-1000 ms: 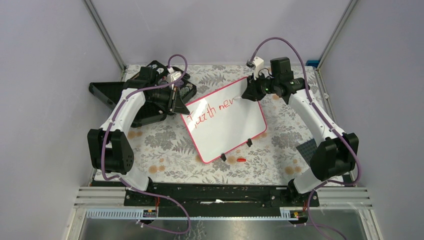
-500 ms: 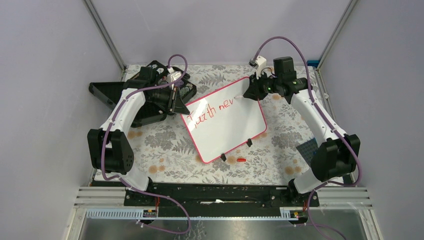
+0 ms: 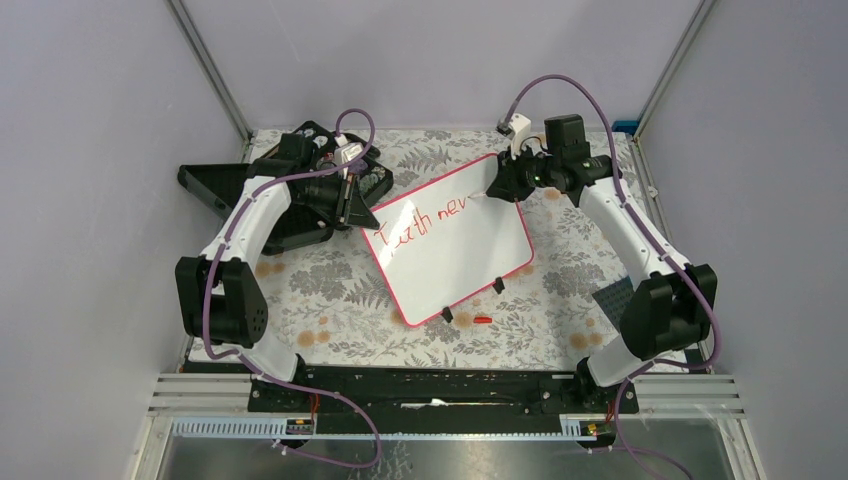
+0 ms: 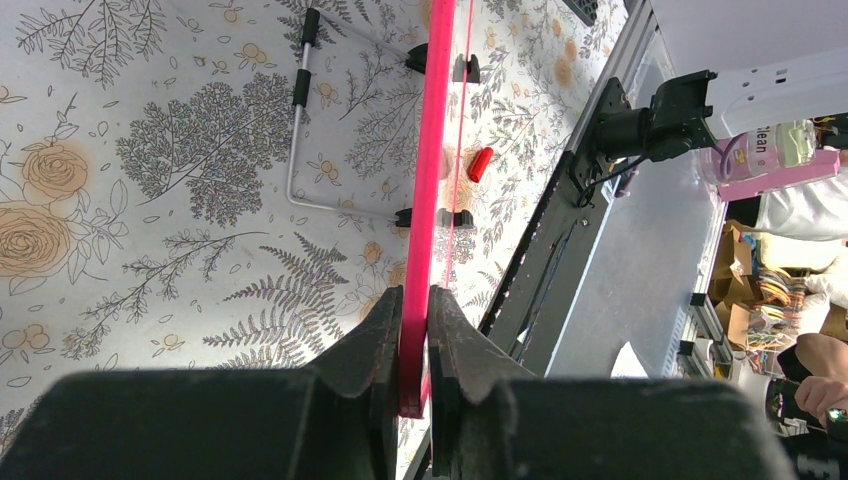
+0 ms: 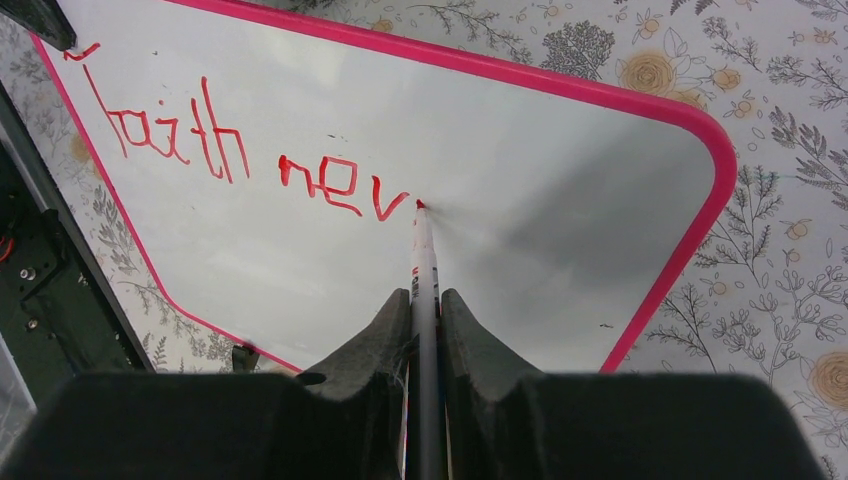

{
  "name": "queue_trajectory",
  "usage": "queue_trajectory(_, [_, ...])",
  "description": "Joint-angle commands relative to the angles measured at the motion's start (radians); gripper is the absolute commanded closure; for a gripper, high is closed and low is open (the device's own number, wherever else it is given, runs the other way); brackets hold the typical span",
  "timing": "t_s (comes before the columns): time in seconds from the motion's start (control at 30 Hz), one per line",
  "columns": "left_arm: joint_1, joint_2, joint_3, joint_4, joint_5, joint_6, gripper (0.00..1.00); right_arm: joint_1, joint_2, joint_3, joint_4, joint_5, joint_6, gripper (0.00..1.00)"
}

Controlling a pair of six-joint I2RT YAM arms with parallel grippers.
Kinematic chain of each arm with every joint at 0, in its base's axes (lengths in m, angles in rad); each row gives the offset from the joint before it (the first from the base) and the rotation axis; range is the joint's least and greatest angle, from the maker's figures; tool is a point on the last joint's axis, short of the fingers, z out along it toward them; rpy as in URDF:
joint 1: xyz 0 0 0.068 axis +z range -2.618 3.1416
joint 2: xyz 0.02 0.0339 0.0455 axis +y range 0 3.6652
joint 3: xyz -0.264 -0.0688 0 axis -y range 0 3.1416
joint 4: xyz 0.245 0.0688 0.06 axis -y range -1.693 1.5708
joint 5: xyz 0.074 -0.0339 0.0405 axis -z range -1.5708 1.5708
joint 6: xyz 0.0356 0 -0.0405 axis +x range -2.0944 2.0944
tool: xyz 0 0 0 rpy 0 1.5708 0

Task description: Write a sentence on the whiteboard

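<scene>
The whiteboard [image 3: 455,255] stood propped mid-surface [image 3: 330,300], with open floral surface along its near and right edges. The left claw [image 4: 415,305] pinched its pink rim at the far-left corner. The right claw [image 5: 425,305] gripped a marker [image 5: 424,250], its tip touching the board just after the red "nev". A black case [image 3: 210,183] lay left of the board, its contents hidden. Only the left wrist view showed the wire stand [image 4: 296,150] behind the board.

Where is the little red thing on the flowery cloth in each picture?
Top external: small red plastic piece lies near the front, beside the black clip feet.
Left wrist: piece upper middle, right of the pink-rimmed whiteboard.
Right wrist: not in it.
Shared landmark: the clip feet.
</scene>
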Motion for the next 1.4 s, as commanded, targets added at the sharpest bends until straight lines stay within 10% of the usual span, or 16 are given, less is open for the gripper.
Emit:
queue_trajectory(0.0, [-0.006, 0.021, 0.032, 0.033, -0.059, 0.042, 1.0, -0.003, 0.005, 0.001, -0.002, 0.039, -0.028, 1.0])
queue_trajectory(1.37, [-0.008, 0.029, 0.039, 0.034, -0.054, 0.043, 1.0, -0.004, 0.032, 0.065, -0.002, -0.021, 0.005, 1.0])
